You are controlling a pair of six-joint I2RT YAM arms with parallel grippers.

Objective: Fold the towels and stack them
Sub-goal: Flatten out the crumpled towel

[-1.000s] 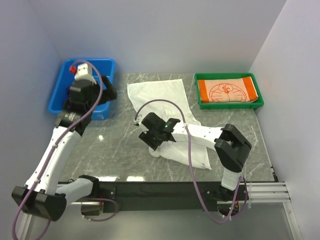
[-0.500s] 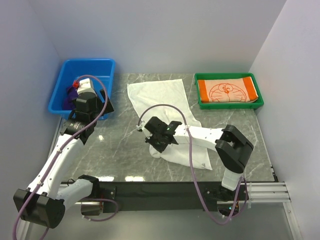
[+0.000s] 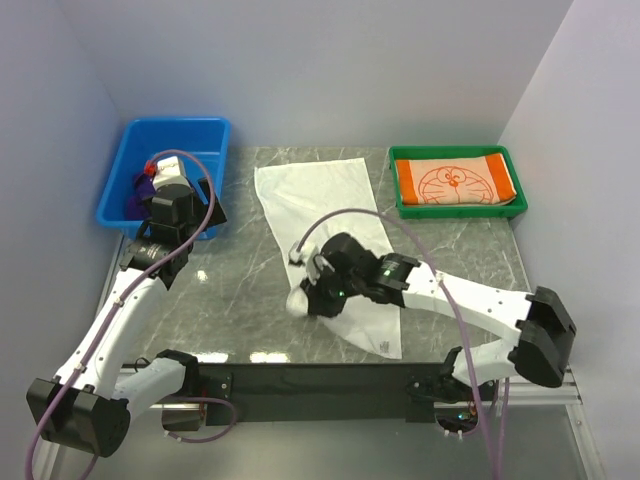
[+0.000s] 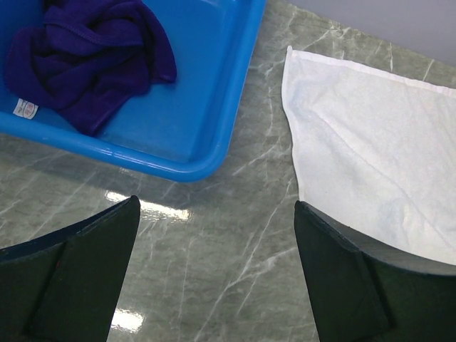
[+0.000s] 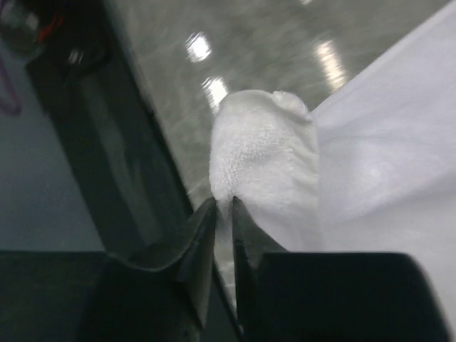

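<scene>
At table (image 3: 230,300) centre, right gripper (image 5: 222,205) pinched white towel (image 3: 320,195), judged limp and light, at its bunched corner; left gripper (image 4: 215,214) spread wide

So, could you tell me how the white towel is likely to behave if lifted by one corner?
Probably floppy: the white towel is bunched into a soft lump at the right gripper, so the rest would likely hang and drag. Likely light, being thin and flat on the table. Its nubbly weave suggests little slipping.
</scene>
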